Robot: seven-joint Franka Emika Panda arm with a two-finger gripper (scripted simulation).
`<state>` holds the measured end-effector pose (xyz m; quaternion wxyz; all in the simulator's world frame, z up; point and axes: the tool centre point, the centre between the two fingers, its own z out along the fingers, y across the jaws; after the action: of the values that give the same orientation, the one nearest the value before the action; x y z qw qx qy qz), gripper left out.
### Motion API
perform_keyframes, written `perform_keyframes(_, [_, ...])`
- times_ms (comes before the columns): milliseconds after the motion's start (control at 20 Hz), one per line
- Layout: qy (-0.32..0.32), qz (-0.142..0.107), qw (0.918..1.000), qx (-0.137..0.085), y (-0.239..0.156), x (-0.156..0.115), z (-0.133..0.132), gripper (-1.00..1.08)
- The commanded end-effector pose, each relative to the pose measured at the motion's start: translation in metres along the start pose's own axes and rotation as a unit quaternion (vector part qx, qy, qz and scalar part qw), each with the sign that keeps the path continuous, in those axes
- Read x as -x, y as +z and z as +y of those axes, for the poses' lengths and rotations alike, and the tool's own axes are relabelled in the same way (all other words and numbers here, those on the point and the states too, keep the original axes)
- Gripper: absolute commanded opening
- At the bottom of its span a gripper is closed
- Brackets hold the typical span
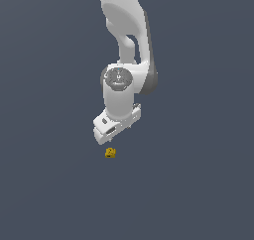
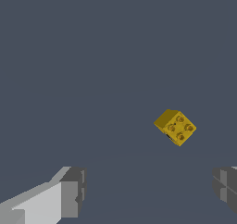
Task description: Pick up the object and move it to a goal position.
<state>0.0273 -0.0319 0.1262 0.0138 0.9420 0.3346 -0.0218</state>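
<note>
Yellow object lying apart from the jaws, jaws spread wide, gripping nothing

A small yellow-gold studded block lay tilted on the grey floor, apart from the gripper's wide-spread grey fingertips.

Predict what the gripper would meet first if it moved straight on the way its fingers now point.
Most likely the block. It lies ahead of the open gripper, off-centre toward one finger, so that finger might touch first. Depth is unclear.
</note>
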Motion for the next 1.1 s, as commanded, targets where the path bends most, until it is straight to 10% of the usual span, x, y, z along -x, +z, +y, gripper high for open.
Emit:
perform_keyframes(0, [-0.032, 0.001, 0.9995, 0.0, 0.004, -0.001, 0.005, 1.0])
perform_keyframes(1050, [-0.288, 0.016, 0.9576, 0.001, 0.039, -0.008, 0.048, 1.0])
